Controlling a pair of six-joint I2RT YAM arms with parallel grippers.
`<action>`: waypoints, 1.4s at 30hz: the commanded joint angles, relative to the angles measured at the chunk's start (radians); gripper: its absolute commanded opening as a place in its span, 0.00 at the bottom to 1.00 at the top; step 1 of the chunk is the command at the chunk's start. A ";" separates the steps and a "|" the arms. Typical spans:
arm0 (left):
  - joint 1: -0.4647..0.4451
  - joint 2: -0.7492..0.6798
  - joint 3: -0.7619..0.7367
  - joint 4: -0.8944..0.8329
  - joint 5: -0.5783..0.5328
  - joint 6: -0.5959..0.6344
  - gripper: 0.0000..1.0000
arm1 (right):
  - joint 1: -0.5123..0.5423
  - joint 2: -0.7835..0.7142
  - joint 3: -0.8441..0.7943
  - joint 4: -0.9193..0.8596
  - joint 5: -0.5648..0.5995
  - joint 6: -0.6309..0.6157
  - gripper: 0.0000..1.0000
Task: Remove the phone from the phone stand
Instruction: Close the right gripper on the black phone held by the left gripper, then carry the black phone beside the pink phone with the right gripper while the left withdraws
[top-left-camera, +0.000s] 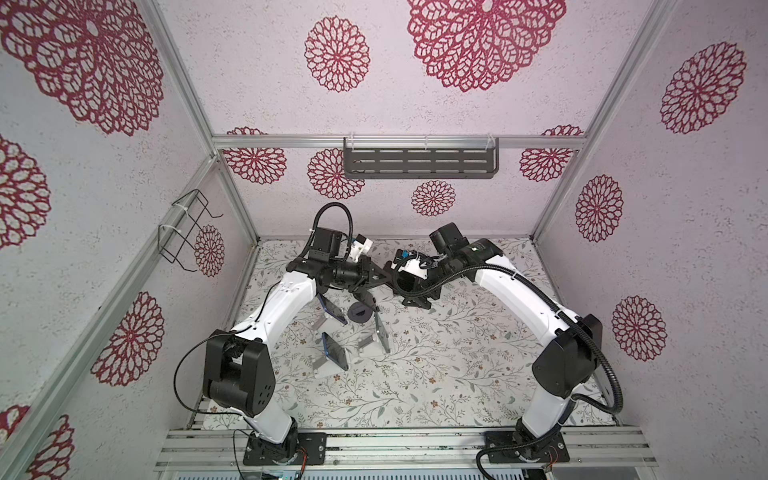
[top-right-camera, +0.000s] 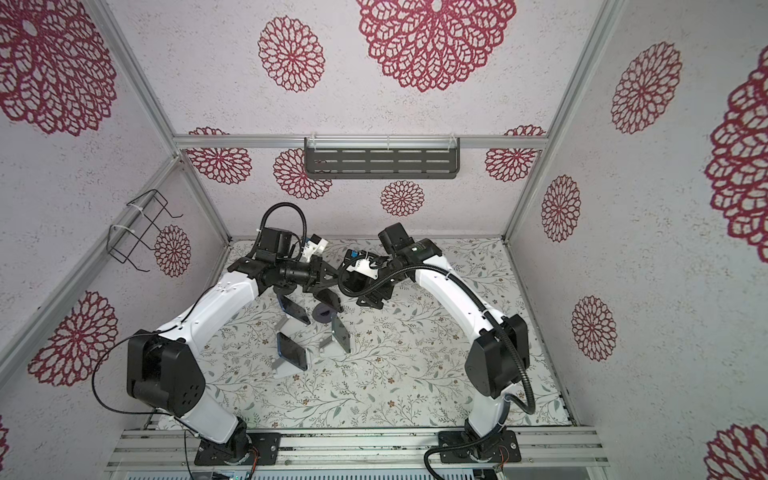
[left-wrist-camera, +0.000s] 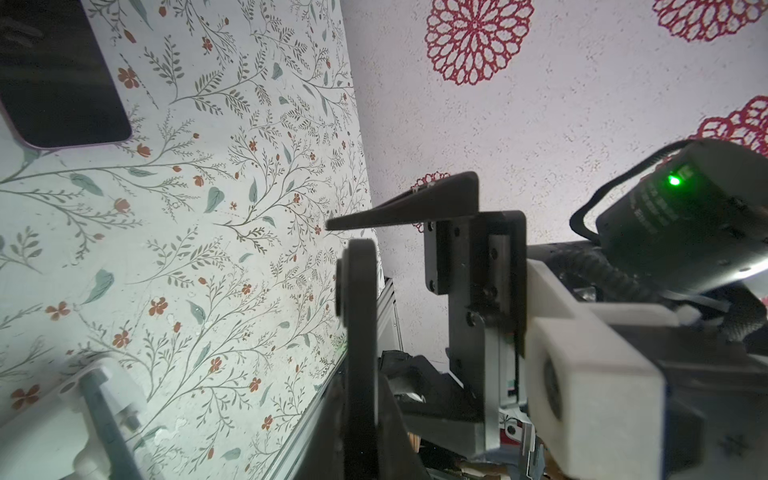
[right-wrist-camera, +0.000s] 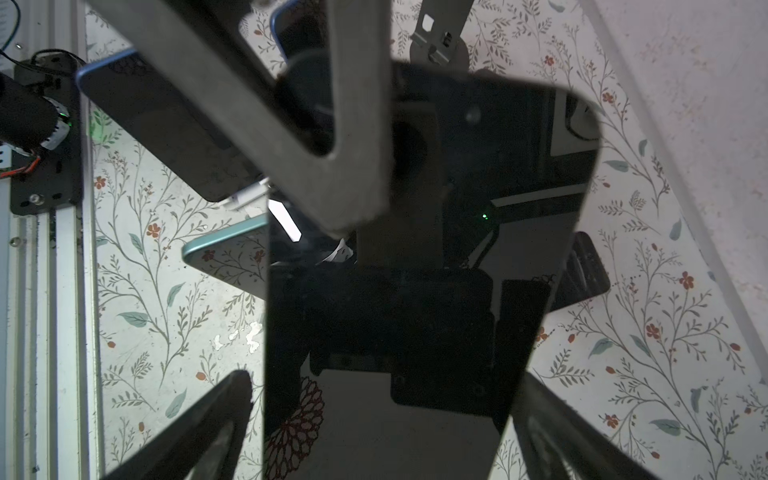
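— Between the right gripper's (right-wrist-camera: 386, 374) spread fingers, the right wrist view shows a glossy black slab phone (right-wrist-camera: 415, 316), with the floral-print table (right-wrist-camera: 166, 299) behind it.
— And from above?
— Both top views hide it beneath that gripper's body.
— Left gripper (right-wrist-camera: 347, 208)?
— Fingers closed on the phone, one tip across the screen.

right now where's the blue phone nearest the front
In a top view the blue phone leans on its stand left of centre, just in front of the round dark disc, with the grey phone to its right.
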 joint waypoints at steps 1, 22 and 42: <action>-0.006 -0.043 0.002 0.028 0.043 0.021 0.00 | -0.001 -0.003 0.045 0.017 -0.008 0.012 0.99; -0.005 -0.033 -0.008 0.049 0.003 0.029 0.36 | -0.006 0.006 0.057 0.095 0.008 0.221 0.56; 0.226 -0.218 0.069 -0.274 -0.649 0.345 0.76 | -0.209 0.245 0.063 0.289 0.342 0.918 0.18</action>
